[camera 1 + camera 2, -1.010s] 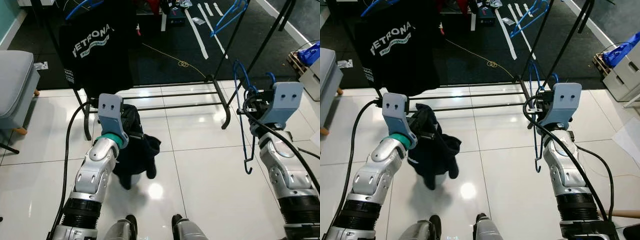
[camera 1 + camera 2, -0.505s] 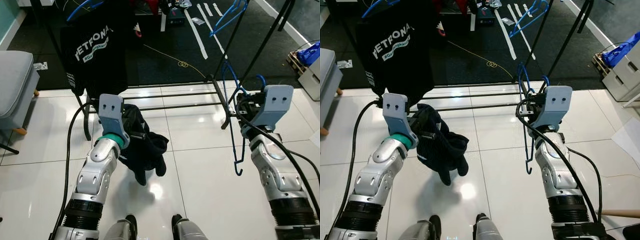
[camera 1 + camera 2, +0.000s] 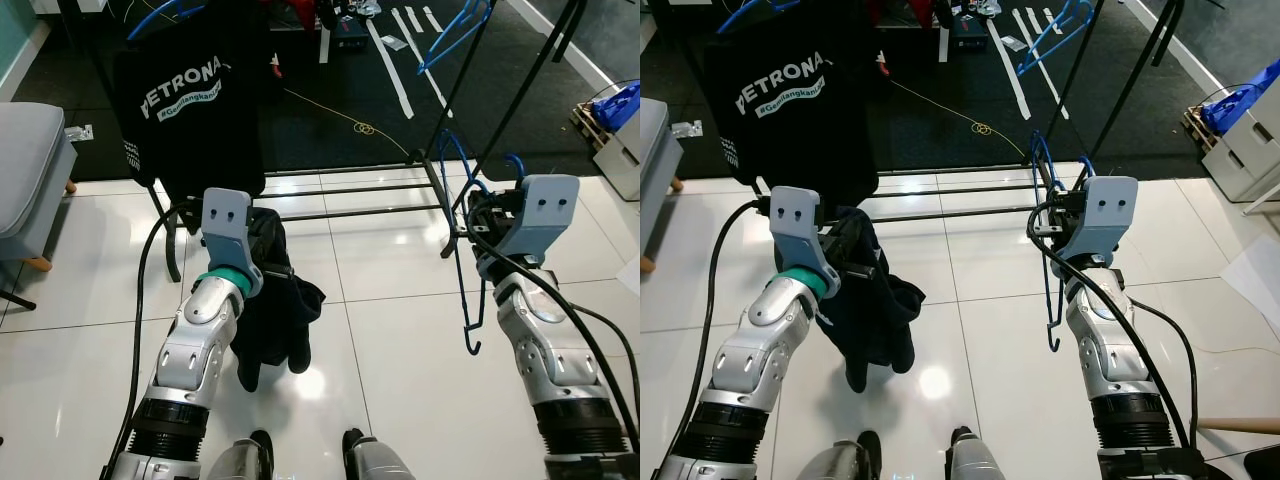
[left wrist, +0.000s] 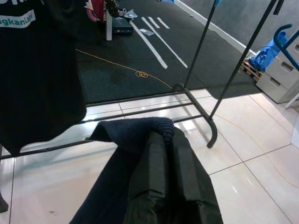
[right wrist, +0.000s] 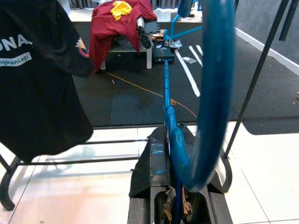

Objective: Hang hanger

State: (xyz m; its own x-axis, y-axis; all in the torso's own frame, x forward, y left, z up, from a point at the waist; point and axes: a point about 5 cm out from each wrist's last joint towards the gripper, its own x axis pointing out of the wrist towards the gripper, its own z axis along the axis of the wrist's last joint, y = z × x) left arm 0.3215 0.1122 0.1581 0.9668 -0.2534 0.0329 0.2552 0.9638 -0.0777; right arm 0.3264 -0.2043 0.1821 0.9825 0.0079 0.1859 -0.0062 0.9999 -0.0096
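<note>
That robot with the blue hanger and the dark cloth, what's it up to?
It stands before a clothes rack, holding something in each arm. The right gripper is shut on a blue hanger that dangles over the white floor. The left gripper clamps a dark garment. A black T-shirt already hangs on the rack.

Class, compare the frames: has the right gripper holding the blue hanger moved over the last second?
Yes. The right gripper, shut on the blue hanger, has shifted toward the robot's left, closer to the clothes rack's foot.

Bright, even indoor light glares off the glossy white floor tiles (image 3: 400, 350); all views sharp except for the blurred blue hanger close to the right wrist camera.
</note>
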